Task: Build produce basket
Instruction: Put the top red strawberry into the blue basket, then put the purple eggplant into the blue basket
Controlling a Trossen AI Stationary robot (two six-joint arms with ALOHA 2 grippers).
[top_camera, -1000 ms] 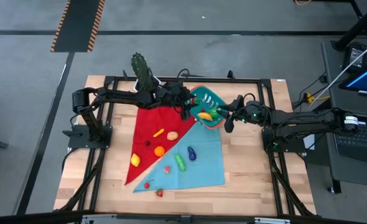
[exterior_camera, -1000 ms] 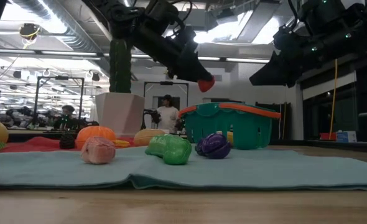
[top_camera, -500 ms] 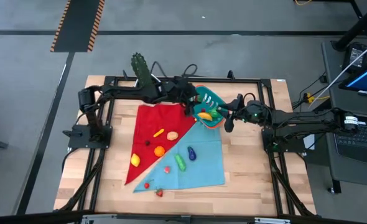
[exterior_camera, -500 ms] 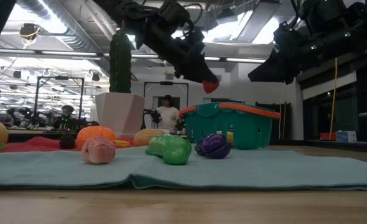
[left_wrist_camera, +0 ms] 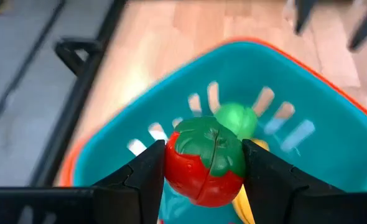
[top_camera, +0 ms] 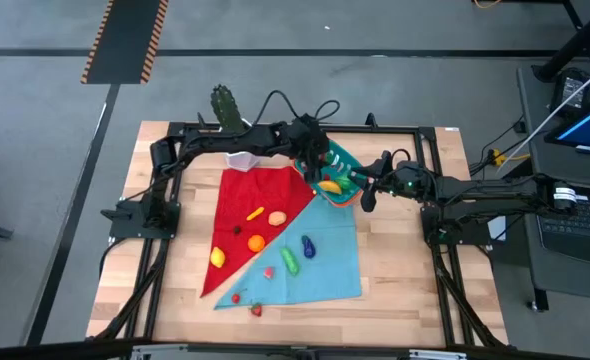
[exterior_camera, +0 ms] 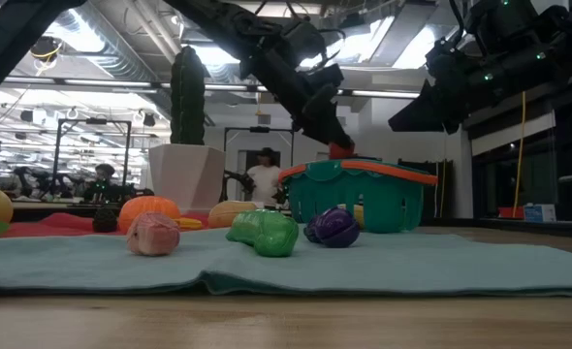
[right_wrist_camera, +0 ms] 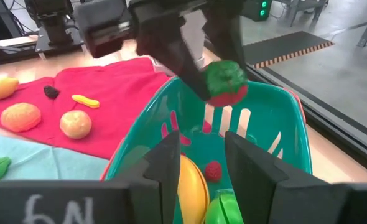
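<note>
Wooden table (top_camera: pixel 405 280), slotted plastic basket (top_camera: pixel 340 160)

The left gripper (left_wrist_camera: pixel 203 163) hangs directly over the basket (top_camera: pixel 336 165), a tomato (left_wrist_camera: pixel 205 163) clamped between its fingers, above the produce already inside. The right gripper (right_wrist_camera: pixel 202 165) sits at the basket's rim on the opposite side, its fingers part open above the basket. The basket stands at the far corner of the two cloths (top_camera: pixel 305 262); loose produce (top_camera: pixel 257 242) lies scattered on them nearer the table's front edge. A potted cactus (top_camera: pixel 230 118) stands behind the cloths, left of the basket.
</note>
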